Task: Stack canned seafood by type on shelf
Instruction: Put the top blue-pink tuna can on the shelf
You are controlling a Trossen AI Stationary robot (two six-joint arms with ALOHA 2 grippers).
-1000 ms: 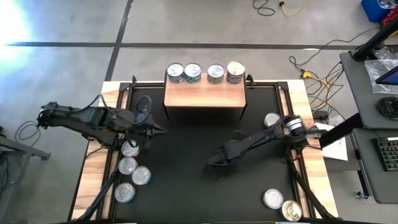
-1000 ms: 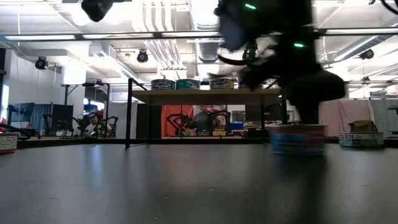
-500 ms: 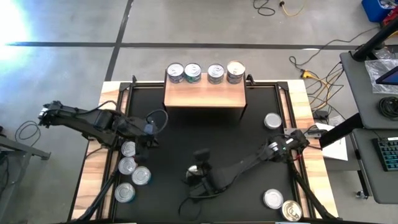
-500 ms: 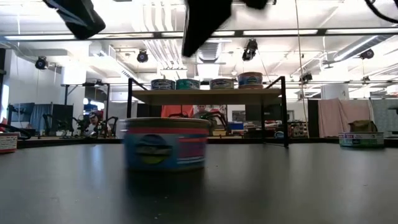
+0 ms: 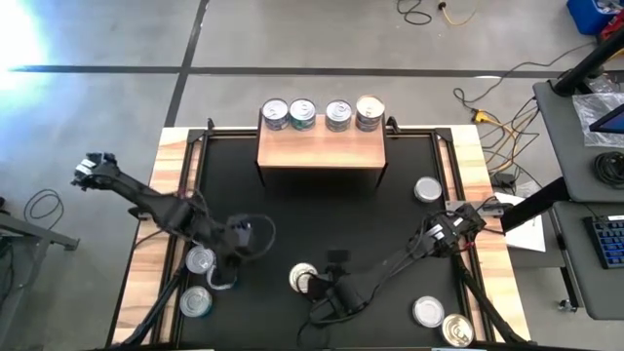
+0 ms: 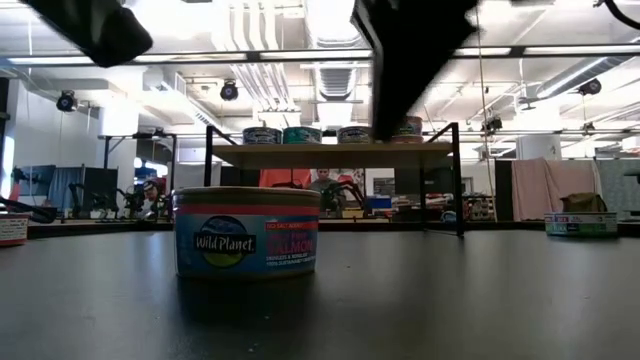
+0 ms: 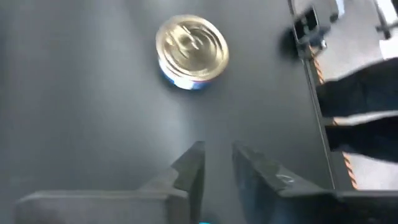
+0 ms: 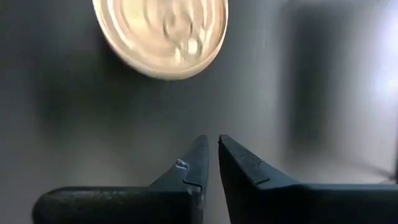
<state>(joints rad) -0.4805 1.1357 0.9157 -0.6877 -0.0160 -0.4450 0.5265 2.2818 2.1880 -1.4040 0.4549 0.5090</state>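
High view: four short round metal tins (image 5: 321,113) sit in a row along the back edge of the low light-wood shelf with black legs (image 5: 321,149), at the far side of the black-matted worktop (image 5: 390,214). Loose tins: a gold-topped one (image 5: 303,279) near the front centre, a small group at front left (image 5: 199,260), one silver tin at mid right (image 5: 426,188), two at front right (image 5: 428,312).

Right end effector (image 5: 327,294) hovers just beside the gold-topped tin, low over the mat. Right wrist view: fingers (image 8: 194,163) nearly touching, a thin slit between them, holding nothing; the tin's lid lies ahead, apart from the tips. Low view: that tin has a red and blue side label and stands upright, alone on the mat.

Left end effector (image 5: 237,244) is next to the front-left tins. Left wrist view: fingers (image 7: 189,167) a narrow gap apart, empty; one gold-lidded, blue-sided tin (image 7: 191,50) ahead, not touched.

Handling, my judgement: rigid steel, dense for its size, won't deform. Lid and wall look slick, so a loose pinch could slip or spin. Best hold is across the diameter on the side wall, from above, jaws opened wider than the tin first. Low profile means fingertips must drop almost to the mat. Flat lids should stack fine if centred.
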